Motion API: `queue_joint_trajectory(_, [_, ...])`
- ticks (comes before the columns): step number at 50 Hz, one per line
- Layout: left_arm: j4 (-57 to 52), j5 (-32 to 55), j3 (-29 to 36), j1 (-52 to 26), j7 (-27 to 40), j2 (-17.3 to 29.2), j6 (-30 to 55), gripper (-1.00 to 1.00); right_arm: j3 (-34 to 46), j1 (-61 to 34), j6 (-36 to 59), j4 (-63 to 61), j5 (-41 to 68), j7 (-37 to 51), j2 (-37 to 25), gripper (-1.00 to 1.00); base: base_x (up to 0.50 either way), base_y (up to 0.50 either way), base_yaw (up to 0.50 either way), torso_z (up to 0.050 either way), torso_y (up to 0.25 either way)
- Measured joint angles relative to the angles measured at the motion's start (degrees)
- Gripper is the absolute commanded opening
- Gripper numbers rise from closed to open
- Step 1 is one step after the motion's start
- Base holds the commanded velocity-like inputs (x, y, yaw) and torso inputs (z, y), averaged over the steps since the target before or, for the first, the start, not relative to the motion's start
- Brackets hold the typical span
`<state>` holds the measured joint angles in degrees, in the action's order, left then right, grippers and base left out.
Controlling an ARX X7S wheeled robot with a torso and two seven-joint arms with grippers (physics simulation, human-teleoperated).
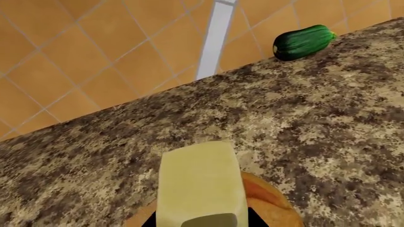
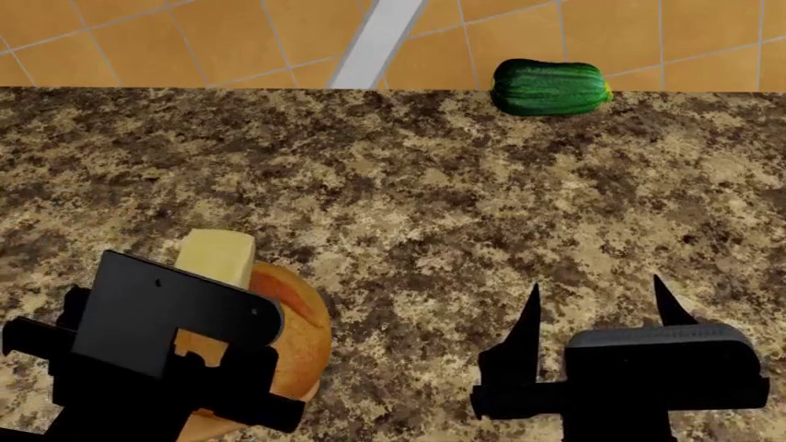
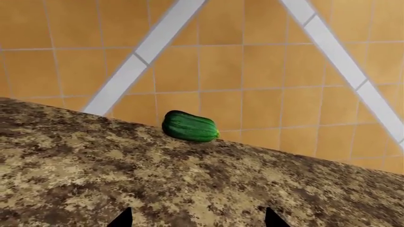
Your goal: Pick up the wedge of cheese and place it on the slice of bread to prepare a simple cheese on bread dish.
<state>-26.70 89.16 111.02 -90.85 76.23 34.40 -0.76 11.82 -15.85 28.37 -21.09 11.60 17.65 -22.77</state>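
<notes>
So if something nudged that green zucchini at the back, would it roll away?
Probably. The zucchini looks rounded and smooth, so it would likely roll. It lies at the counter's far edge, but the wall behind would stop it going off the back. It looks stiff, not floppy.

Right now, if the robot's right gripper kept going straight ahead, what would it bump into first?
Probably nothing soon: the right gripper points across bare speckled granite countertop. The dark green zucchini lies ahead, slightly aside; depth unclear.
</notes>
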Motion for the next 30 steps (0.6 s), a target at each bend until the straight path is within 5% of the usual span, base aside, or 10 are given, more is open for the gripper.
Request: queue_joint_trajectory(30, [4.7, 0.21, -0.35, 1.45, -3.01, -0.99, 0.39, -1.0, 0.51, -0.21, -0.05, 0.48, 0.11, 0.16, -0.28, 1.0, 0.0, 0.0, 0.0, 0.0, 0.0])
